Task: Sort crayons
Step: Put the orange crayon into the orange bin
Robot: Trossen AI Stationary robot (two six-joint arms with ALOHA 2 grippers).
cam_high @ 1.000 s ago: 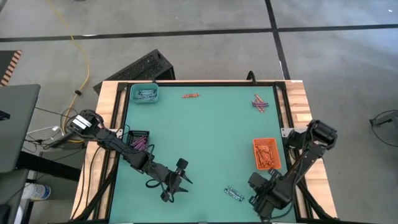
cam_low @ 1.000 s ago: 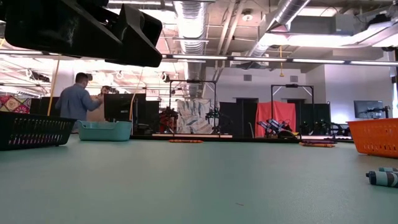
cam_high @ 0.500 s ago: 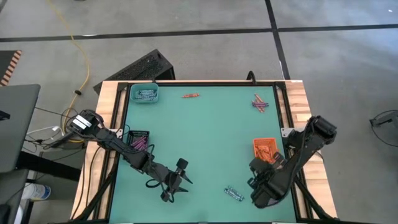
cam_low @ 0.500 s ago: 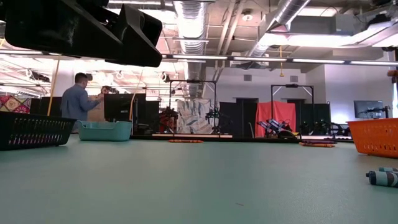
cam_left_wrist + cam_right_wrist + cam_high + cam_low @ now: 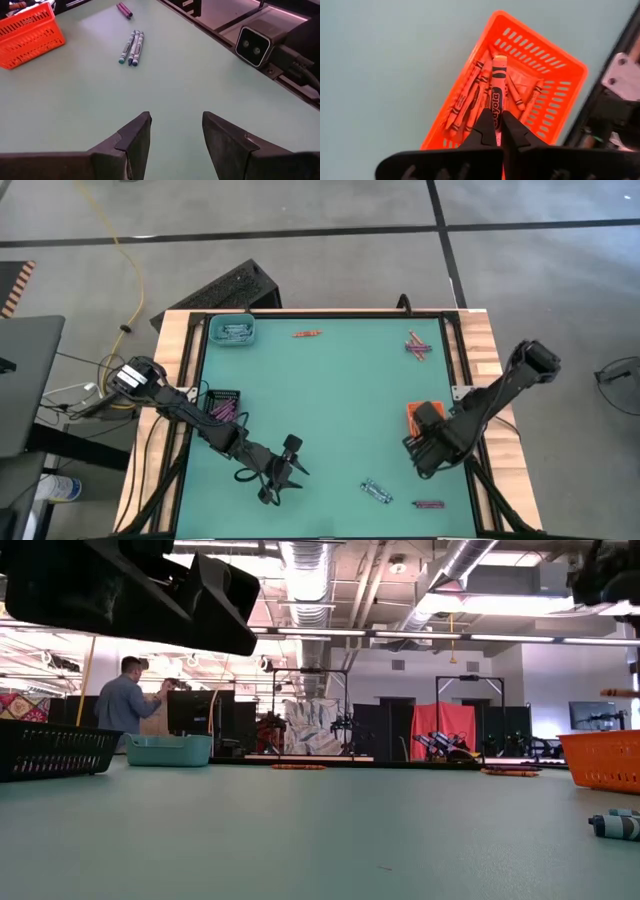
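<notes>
Three trays are counted on the desk (image 5: 330, 410): one teal tray (image 5: 232, 331), one black tray (image 5: 222, 404) and one orange tray (image 5: 418, 416). Two grippers are shown, the left gripper (image 5: 284, 476) and the right gripper (image 5: 425, 448). Three blue-grey crayons (image 5: 131, 47) lie side by side; other crayons cannot be counted.

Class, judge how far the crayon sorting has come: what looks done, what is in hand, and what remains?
Done: crayons already lie in the orange tray, black tray and teal tray. In hand: the right gripper holds an orange crayon above the orange tray. Left: the blue-grey crayons, two purple crayons, the orange-red ones and a mixed pile. The left gripper waits open.
</notes>
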